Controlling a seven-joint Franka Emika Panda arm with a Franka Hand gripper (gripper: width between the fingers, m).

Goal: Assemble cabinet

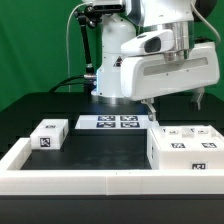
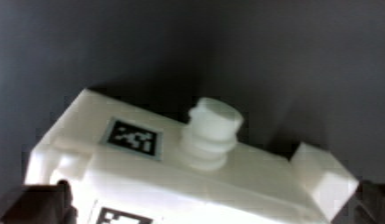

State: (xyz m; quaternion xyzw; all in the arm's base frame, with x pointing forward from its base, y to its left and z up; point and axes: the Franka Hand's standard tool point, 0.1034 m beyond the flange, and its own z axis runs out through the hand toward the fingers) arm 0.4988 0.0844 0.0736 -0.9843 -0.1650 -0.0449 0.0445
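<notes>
The cabinet body [image 1: 185, 148], a large white box with black-and-white tags on top and front, stands on the black table at the exterior view's right. A small white tagged block [image 1: 48, 135] lies at the exterior view's left. My gripper [image 1: 174, 102] hangs just above the body's far part, jaws wide apart, holding nothing. In the wrist view the body [image 2: 189, 170] fills the space under my gripper [image 2: 203, 210]. It shows a tag [image 2: 136, 137] and a stubby white peg [image 2: 210, 135]. The dark fingertips [image 2: 38, 205] sit at either side of it.
The marker board [image 1: 110, 122] lies flat at the middle back of the table, by the robot's base. A long white rail [image 1: 90, 182] runs along the front edge and turns up the exterior view's left side. A green backdrop stands behind.
</notes>
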